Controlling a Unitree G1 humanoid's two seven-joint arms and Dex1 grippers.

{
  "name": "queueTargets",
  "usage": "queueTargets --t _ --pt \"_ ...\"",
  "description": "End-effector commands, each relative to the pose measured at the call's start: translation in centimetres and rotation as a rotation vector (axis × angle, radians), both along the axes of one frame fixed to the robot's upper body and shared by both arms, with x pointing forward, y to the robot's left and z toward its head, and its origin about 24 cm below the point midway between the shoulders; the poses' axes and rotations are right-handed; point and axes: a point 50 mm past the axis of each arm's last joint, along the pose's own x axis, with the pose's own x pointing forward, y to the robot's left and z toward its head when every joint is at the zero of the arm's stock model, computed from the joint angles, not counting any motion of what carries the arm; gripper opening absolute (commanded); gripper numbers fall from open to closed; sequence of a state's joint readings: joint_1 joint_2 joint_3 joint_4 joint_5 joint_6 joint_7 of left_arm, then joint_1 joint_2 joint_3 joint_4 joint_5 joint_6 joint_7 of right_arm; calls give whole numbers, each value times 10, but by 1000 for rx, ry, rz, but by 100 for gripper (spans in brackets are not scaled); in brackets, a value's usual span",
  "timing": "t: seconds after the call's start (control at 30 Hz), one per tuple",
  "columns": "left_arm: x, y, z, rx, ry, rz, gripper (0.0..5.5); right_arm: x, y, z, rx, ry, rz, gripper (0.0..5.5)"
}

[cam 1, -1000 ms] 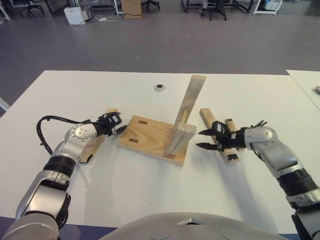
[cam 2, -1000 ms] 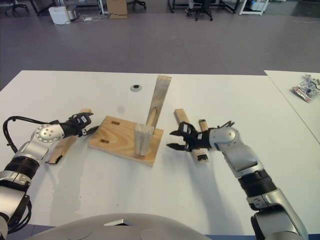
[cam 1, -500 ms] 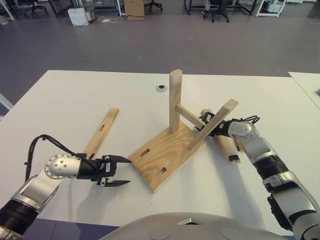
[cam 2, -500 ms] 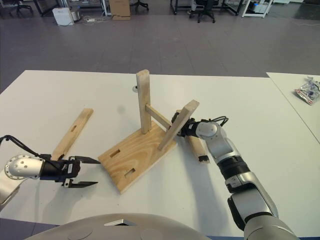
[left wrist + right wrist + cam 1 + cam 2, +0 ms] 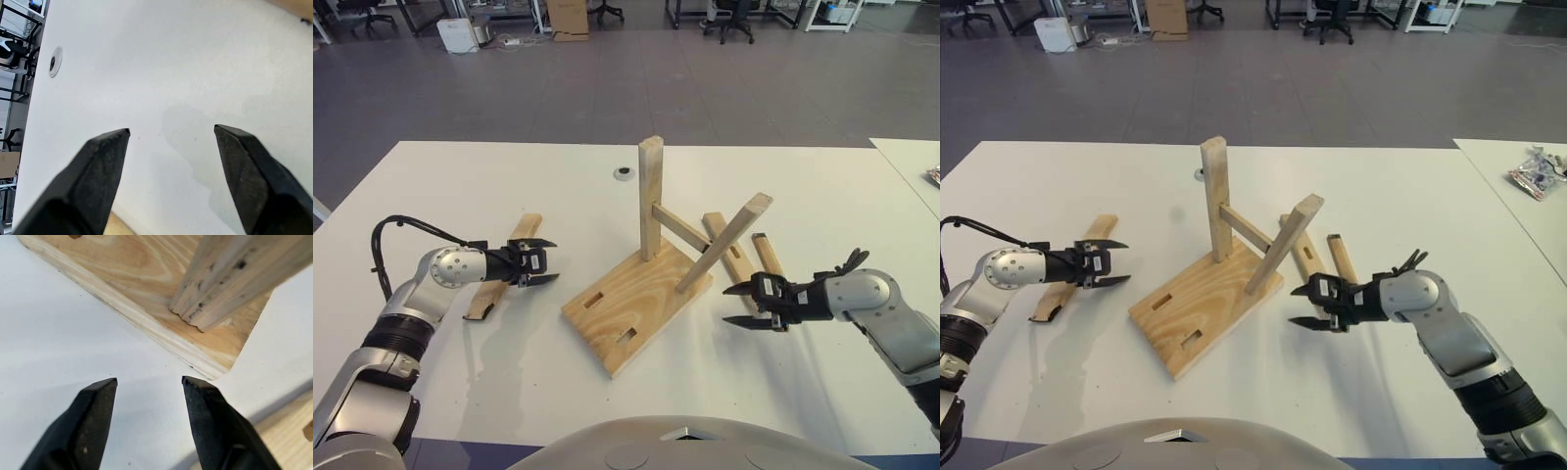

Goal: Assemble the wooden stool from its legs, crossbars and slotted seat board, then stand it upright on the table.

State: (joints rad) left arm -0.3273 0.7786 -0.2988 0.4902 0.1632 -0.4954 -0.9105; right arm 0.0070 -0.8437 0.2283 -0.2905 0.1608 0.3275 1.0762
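Observation:
The slotted seat board (image 5: 626,308) lies flat mid-table. One leg (image 5: 650,196) stands upright in it and a second leg (image 5: 736,233) leans outward; a crossbar (image 5: 677,223) joins the two. A loose slotted leg (image 5: 481,299) lies to the left, and my left gripper (image 5: 548,261) hangs open just beside its middle, holding nothing. My right gripper (image 5: 726,305) is open, low over the table off the board's right corner (image 5: 215,362). Behind it lie another loose leg (image 5: 739,269) and a short crossbar (image 5: 767,259).
A small round grommet (image 5: 625,173) sits in the tabletop behind the upright leg. A second white table (image 5: 911,162) adjoins at the right. White tabletop stretches along the front and far left.
My left gripper moved from the front of the table up to the loose leg on the left. My right gripper left the leaning leg and drew back toward the front right, open.

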Motion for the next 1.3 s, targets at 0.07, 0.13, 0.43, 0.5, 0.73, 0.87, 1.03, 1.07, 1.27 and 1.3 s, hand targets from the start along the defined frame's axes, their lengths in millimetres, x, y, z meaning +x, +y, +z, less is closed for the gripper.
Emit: queueTargets --t 0.07,0.13,0.43,0.5,0.73,0.87,1.03,1.07,1.27,1.3 --pt "-39 -20 -30 -46 190 -141 321 11 28 -25 14 -27 -91 248" --pt "-49 -27 -34 -111 226 -138 321 24 36 -30 34 -48 -159 248" --pt "-57 -53 -49 -263 222 -13 321 66 38 -33 100 -126 -396 248" --pt "-58 -59 -49 -290 222 -14 321 68 41 -35 119 -124 -418 248" --pt "-47 -36 -43 -292 149 156 321 96 13 10 222 -335 -651 248" --pt "-47 -24 -36 -378 94 349 321 109 -39 39 248 -491 -966 248" --pt "-58 -28 -29 -696 111 656 321 83 -58 4 195 -244 -1073 248" --pt "-59 -29 -28 -719 111 683 321 78 -55 -1 187 -196 -1074 248" --pt "-59 -43 -9 -819 33 724 321 39 -53 -35 87 33 -1115 248" --pt "-54 -45 2 -888 -9 743 321 31 -55 -42 67 69 -1142 248"
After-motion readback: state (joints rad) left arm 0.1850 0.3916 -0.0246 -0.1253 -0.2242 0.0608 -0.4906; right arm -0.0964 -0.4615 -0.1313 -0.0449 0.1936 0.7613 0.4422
